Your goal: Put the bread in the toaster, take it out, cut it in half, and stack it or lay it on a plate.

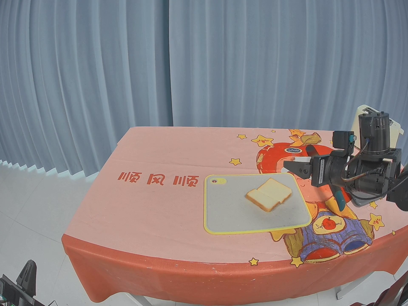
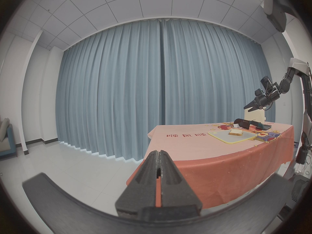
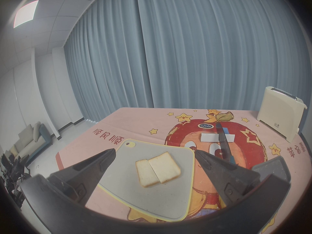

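Observation:
Two halves of a bread slice (image 1: 269,194) lie on the grey, yellow-rimmed cutting board (image 1: 229,217), one touching the other along the cut. In the right wrist view the bread halves (image 3: 158,168) sit between and beyond my spread fingers. My right gripper (image 1: 291,165) hovers open above the table, just right of the board's far corner, holding nothing. The cream toaster (image 3: 281,112) stands at the table's far right. A dark-bladed knife (image 3: 223,142) with a blue handle rests across a small white block (image 3: 208,137). My left gripper (image 2: 157,179) is shut and empty, low beside the table's left end.
The pink printed tablecloth (image 1: 161,217) covers a rounded table whose front edge drops off close to the board. Blue curtains hang behind. The table's left half is bare cloth. The right arm (image 2: 265,96) is seen high over the far end.

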### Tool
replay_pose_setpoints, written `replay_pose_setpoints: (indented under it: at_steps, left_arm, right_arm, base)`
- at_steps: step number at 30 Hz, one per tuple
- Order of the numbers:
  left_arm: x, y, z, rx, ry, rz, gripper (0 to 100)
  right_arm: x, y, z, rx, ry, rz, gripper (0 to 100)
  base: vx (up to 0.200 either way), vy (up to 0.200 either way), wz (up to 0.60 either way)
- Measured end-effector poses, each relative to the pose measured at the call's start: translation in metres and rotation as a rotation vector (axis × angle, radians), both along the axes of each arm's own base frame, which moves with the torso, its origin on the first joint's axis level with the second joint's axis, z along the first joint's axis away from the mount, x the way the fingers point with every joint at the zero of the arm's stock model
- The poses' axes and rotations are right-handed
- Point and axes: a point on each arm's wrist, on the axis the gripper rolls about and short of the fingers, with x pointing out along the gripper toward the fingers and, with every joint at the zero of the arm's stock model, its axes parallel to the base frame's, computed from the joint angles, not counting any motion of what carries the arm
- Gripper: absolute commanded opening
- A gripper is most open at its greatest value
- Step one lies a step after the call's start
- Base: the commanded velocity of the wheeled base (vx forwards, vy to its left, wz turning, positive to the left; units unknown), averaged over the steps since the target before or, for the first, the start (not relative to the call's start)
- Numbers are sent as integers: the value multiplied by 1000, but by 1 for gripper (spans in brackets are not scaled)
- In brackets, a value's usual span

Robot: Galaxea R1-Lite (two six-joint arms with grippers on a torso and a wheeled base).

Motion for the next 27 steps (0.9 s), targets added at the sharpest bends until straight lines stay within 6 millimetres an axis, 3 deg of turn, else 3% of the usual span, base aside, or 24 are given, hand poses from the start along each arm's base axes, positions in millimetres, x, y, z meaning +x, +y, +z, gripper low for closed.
replay_pose_setpoints:
  at_steps: [27]
  left_arm:
    - [0,0,0,0,0,0,0]
  right_arm:
    - [21,-4,-16,-11,59,-53,100]
  base:
    - [0,0,0]
